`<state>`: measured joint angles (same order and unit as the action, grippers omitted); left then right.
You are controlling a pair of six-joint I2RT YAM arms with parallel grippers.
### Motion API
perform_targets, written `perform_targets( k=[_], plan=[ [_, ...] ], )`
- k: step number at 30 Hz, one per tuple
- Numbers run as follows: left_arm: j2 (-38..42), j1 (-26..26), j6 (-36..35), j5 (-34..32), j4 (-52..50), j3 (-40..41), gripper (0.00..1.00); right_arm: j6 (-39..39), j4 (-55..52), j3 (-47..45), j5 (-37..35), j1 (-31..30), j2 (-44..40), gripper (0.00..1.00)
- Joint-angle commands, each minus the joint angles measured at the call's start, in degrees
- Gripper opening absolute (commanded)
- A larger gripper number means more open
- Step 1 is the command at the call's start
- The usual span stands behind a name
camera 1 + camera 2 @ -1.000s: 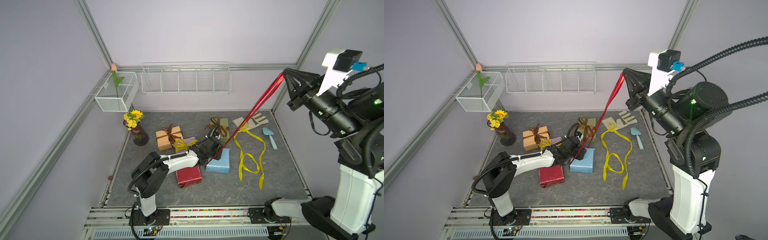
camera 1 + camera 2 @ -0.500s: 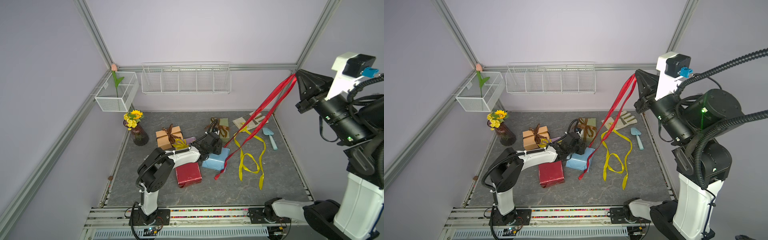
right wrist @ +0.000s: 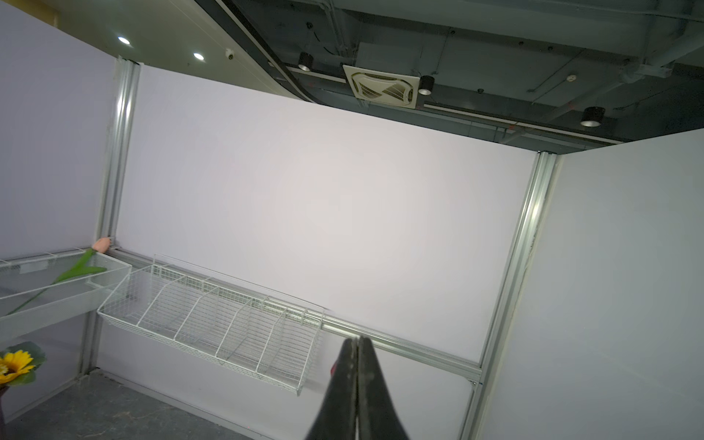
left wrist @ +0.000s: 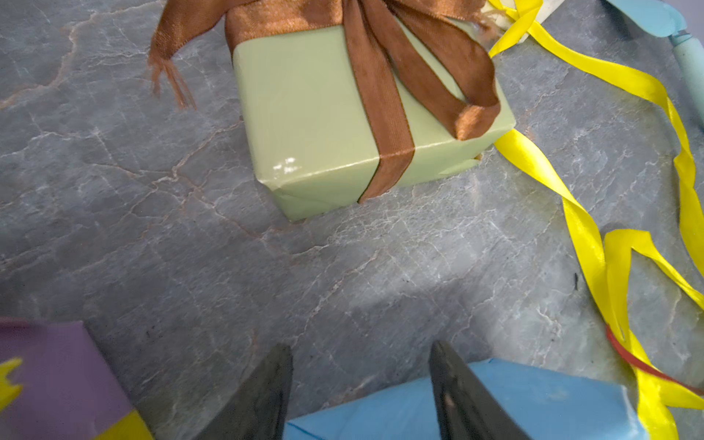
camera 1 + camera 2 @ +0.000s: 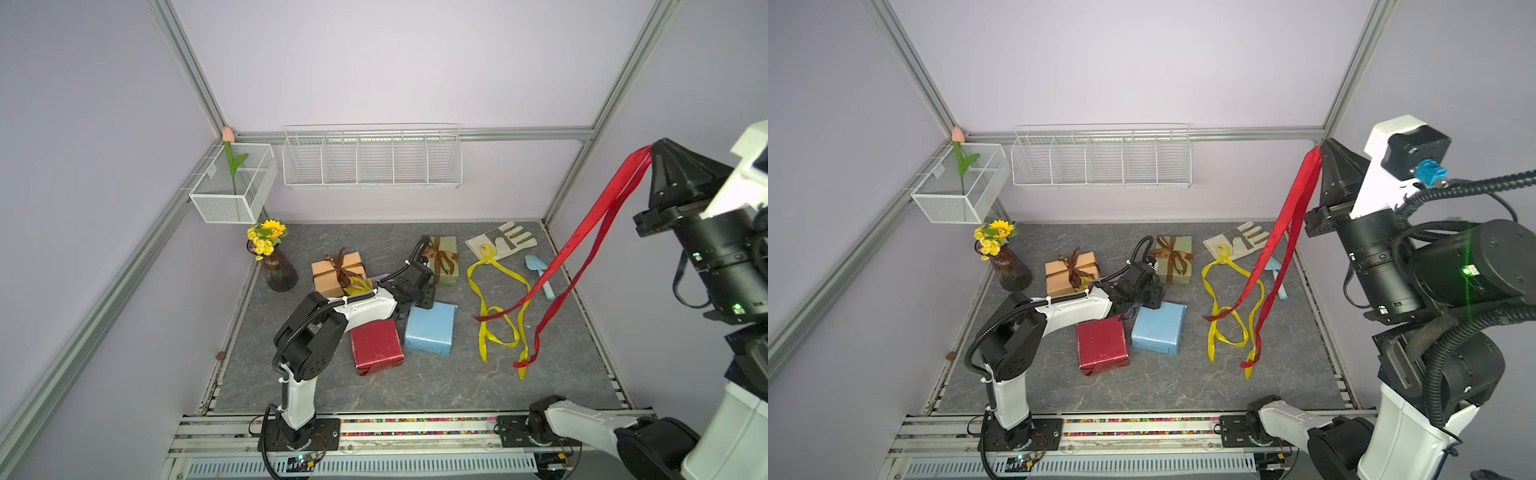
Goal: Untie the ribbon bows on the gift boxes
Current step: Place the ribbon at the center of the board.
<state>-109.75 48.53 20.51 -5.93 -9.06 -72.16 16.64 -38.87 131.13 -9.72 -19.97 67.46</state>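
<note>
- Right gripper [image 5: 653, 144], high on the right, is clamped on the red ribbon [image 5: 590, 232], whose tails hang down toward the table [image 5: 415, 386].
- Left gripper [image 4: 360, 352] stands open at the far edge of the light blue box [image 5: 430, 328].

Soft, even light falls from overhead; past the wall, my right wrist view catches ceiling lamps [image 3: 198, 56]. Shadows are faint: a dim band lies on the stone mat [image 4: 152, 228] between the olive green box [image 4: 316, 114] and my left fingers [image 4: 263, 396]. A small white glare sits on the box's edge facing them. The box is sharp; my left fingers and right fingers [image 3: 339, 396] blur close to the lens.
</note>
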Motion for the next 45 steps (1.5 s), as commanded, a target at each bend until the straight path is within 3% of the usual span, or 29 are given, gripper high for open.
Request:
perform_targets(
  k=[1, 7, 12, 15, 23, 30, 38, 45],
  plan=[
    [1.8, 0.3, -1.0, 0.3, -5.9, 0.6, 0.60, 2.6, 2.5, -3.8, -5.3, 0.2, -0.2, 0.07],
    [4.9, 0.3, -1.3, -0.3, -8.1, 0.3, 0.60, 0.9, 5.2, -12.8, -8.7, 0.2, -0.5, 0.07],
    [8.5, 0.4, -1.5, 0.2, -9.8, -0.7, 0.60, -3.7, 9.2, -25.4, -12.3, 0.7, -2.3, 0.07],
    [10.7, 0.4, -2.2, 1.0, -11.7, -2.2, 0.60, -8.7, 9.8, -32.8, -8.9, 3.4, -1.9, 0.07],
    [17.3, 0.4, -3.1, -2.5, -18.7, -3.2, 0.61, -22.6, 14.7, -47.6, 8.8, 18.0, 5.6, 0.07],
    [22.8, 0.3, -1.3, -9.2, -23.3, -0.1, 0.62, -24.2, 11.1, -49.3, 11.9, 20.3, 20.6, 0.07],
    [28.1, -1.2, 0.4, -13.8, -24.6, 6.8, 0.63, -28.7, 13.0, -50.7, 19.2, 20.2, 30.1, 0.07],
    [29.9, -2.6, 1.8, -13.4, -23.4, 11.1, 0.64, -29.1, 8.9, -47.1, 15.6, 20.2, 36.3, 0.24]
  ],
)
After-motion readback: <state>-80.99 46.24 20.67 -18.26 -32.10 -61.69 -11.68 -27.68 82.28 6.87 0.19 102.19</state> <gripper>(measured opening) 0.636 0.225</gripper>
